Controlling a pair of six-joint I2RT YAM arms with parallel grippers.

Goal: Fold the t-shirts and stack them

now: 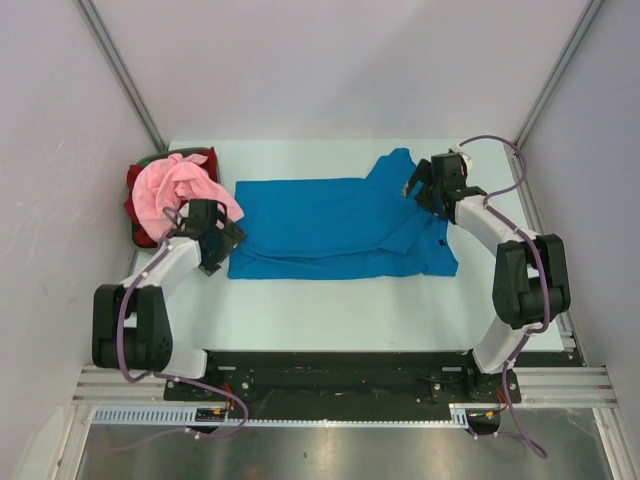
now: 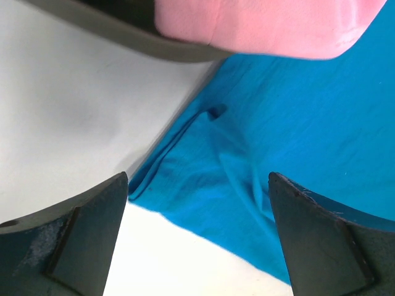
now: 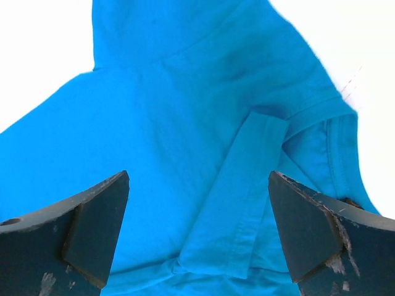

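Fingers (image 2: 74, 240) of the left gripper (image 1: 224, 248) stand spread wide and hold nothing. They hover over the left edge of the blue t-shirt (image 1: 330, 225), where the cloth lies doubled in a narrow fold against the bare bench (image 1: 330, 300). Just behind them the pink t-shirt (image 1: 180, 190) spills over the rim of the dark grey basket (image 2: 111, 28), with the red t-shirt (image 1: 133, 207) bunched beneath it at the far left corner. The blue t-shirt lies across the middle of the bench with its near side and near sleeve folded in over the body, its length running left to right, one sleeve (image 1: 398, 165) poking toward the far edge. At its right end the right gripper (image 1: 420, 180) hangs over the collar and sleeve area, its fingers (image 3: 80, 234) equally wide apart and empty. By the look of it, the blue shirt has its first fold and the next fold is the step in hand. Next, both grippers likely need to drop onto one edge, pinch it, and carry it across together, keeping the cloth taut.
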